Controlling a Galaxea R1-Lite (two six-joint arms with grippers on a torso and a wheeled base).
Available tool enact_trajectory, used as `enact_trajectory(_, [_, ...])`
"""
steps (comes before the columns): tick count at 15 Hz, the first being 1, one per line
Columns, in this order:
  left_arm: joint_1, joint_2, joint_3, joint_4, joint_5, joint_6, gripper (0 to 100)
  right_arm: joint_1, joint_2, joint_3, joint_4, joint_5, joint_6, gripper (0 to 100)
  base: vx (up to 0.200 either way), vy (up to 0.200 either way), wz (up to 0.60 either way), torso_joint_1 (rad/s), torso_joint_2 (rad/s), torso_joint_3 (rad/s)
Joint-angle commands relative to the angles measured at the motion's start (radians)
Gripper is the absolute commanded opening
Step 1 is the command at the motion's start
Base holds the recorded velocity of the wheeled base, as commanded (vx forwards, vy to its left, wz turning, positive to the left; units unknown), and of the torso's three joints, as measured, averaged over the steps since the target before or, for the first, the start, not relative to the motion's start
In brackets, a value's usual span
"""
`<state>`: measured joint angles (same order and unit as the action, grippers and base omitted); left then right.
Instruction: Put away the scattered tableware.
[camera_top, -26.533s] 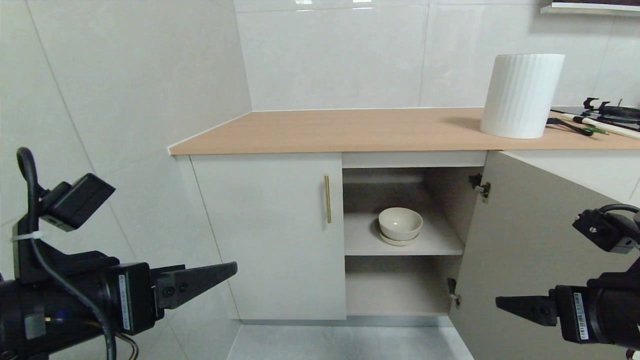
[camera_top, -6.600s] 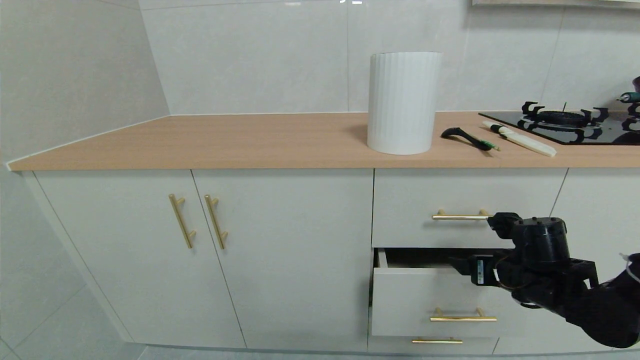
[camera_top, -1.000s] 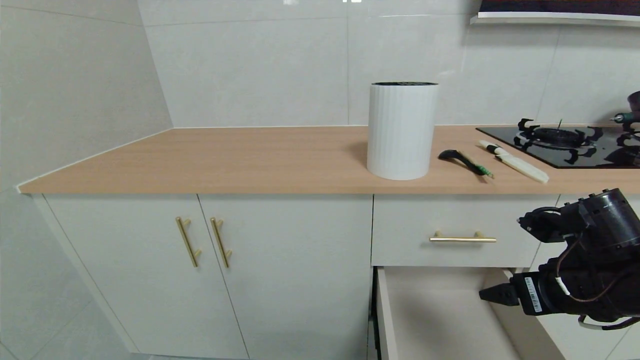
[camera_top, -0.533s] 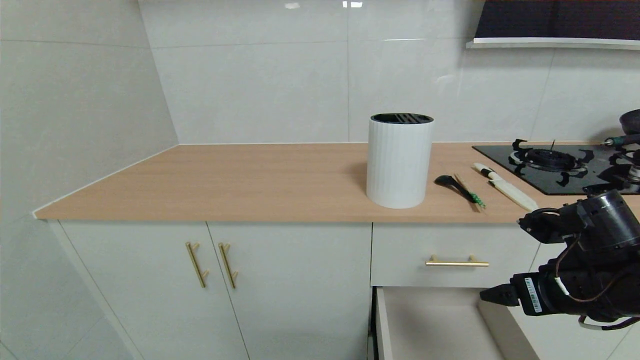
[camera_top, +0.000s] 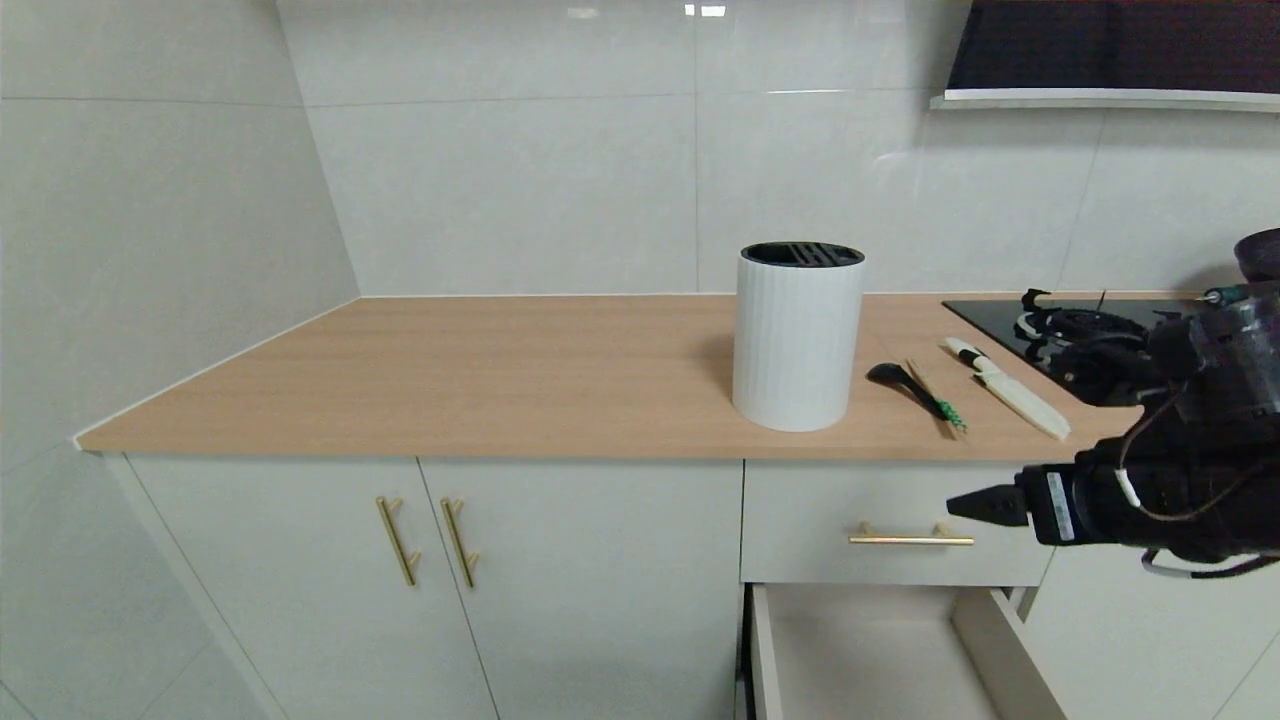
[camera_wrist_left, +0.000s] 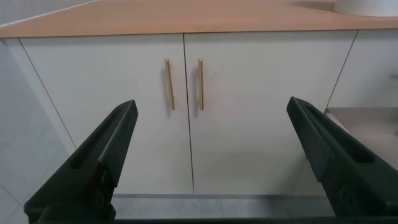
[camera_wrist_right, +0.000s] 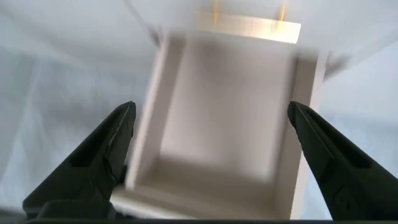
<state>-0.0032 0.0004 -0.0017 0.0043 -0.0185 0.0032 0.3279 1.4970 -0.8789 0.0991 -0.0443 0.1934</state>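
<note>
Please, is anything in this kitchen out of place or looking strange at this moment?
Yes. A black spoon, thin wooden sticks, likely chopsticks, and a cream knife lie loose on the wooden counter, beside the white ribbed cylindrical holder rather than in it. Below, one white drawer stands pulled open.

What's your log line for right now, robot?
drawer open | spoon, chopsticks, knife on counter | right gripper open over drawer | left gripper open

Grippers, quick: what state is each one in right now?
Left gripper: open, holding nothing, facing the closed cabinet doors.
Right gripper: open, holding nothing, over the open drawer.
</note>
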Motion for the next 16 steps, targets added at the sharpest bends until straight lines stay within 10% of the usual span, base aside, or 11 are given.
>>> enact_trajectory(1, [0.0,0.0,0.0,0.0,0.0,0.0,100,-0.043,0.114,-0.181,0.045,-0.002,-0.015,100,0.0,0.0,0.0,0.0,0.0,0.0])
enact_trajectory(16, [0.0,0.0,0.0,0.0,0.0,0.0,100,-0.144,0.447,-0.295,-0.225,-0.1,0.049,100,0.0,0.0,0.0,0.0,0.0,0.0])
